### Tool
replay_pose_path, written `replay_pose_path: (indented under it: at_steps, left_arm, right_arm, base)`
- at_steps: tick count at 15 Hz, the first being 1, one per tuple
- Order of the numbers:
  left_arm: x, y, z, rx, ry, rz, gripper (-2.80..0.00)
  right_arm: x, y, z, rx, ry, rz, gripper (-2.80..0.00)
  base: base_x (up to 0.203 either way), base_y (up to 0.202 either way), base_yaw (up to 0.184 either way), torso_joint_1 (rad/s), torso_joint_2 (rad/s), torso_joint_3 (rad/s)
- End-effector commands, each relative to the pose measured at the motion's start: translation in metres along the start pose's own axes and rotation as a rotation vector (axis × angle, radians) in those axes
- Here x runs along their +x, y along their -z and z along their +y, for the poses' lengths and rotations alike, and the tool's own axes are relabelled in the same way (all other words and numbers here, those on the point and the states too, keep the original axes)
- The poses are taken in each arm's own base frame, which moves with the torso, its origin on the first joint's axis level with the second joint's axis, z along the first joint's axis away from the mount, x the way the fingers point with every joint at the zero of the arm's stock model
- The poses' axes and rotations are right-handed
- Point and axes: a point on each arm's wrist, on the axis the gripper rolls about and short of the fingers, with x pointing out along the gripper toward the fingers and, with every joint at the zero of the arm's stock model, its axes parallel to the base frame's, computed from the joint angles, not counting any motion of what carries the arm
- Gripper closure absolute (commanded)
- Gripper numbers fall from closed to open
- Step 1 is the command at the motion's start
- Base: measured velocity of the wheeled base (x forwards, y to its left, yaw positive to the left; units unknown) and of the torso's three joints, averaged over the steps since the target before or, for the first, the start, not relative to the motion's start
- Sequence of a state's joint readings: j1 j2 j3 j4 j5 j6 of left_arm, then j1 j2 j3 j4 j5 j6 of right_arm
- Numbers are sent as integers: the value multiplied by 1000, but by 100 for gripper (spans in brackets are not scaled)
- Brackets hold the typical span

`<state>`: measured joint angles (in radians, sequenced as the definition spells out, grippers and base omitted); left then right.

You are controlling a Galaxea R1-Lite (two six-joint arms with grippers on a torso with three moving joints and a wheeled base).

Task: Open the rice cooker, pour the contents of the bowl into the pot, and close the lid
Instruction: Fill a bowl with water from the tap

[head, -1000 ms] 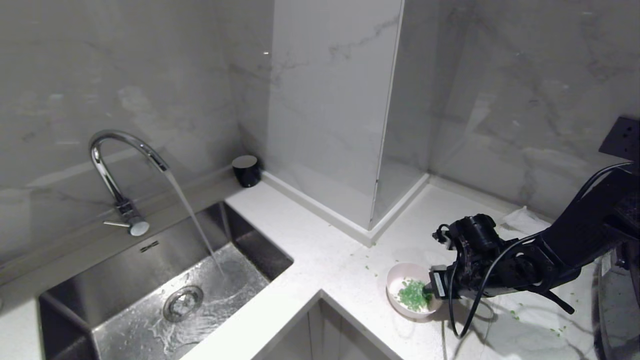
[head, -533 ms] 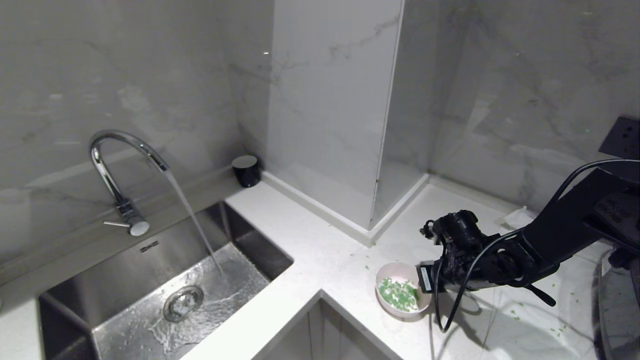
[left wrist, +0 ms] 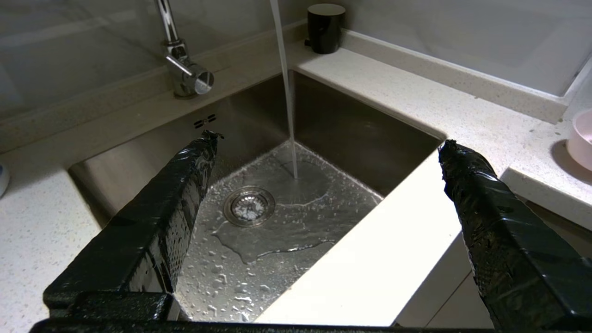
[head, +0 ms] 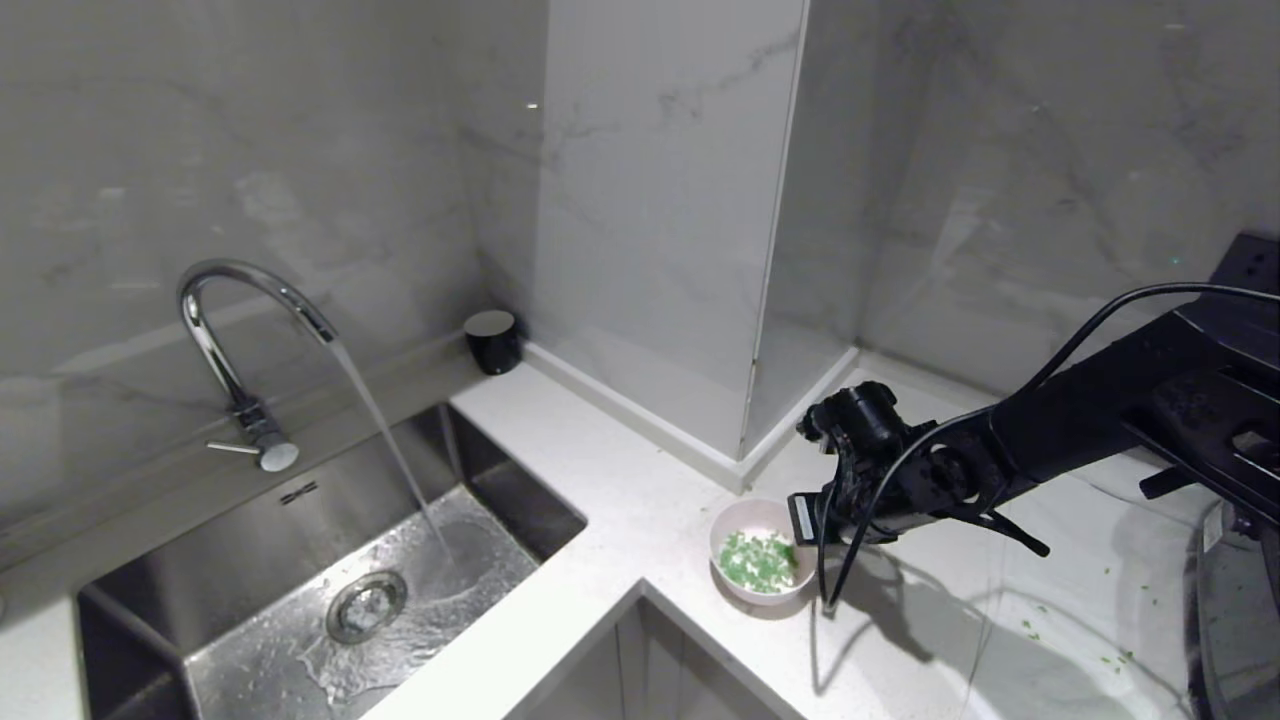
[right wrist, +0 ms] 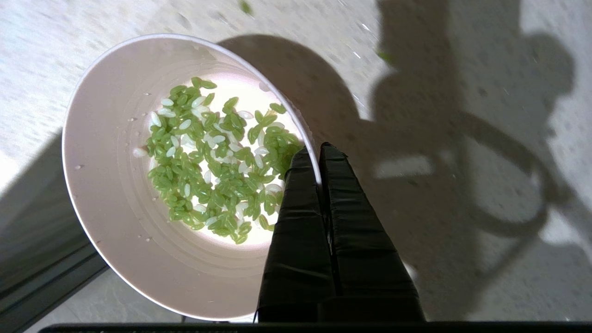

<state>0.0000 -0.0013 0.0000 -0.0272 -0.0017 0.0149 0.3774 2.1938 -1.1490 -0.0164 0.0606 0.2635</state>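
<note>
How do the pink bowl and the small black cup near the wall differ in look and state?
The bowl is pale pink, wide and shallow; the cup is black, narrow and tall. The bowl holds green grains; what the cup holds cannot be seen. The right claw is shut on the bowl's rim; nothing touches the cup. Both are round and on the white counter.
</note>
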Motion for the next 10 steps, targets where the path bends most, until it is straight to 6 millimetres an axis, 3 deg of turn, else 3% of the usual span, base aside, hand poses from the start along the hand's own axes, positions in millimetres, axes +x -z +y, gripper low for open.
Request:
replay_pose_path:
  at_steps: [1,5,10]
  left_arm:
    - [1,3,0,0,0,12,-280]
    - [1,3,0,-3,0,12,-280]
    - [1,3,0,-4,0,12,-280]
  right_arm:
    - [11,-17,16,-19,-15,-13,0]
    - [36,-24,43,-63,22,-12,0]
    - [55,-41,61,-43,-5,-53,0]
  base:
    - [0,0,0,0,0,0]
    - [0,0,0,0,0,0]
    - [0,0,0,0,0,0]
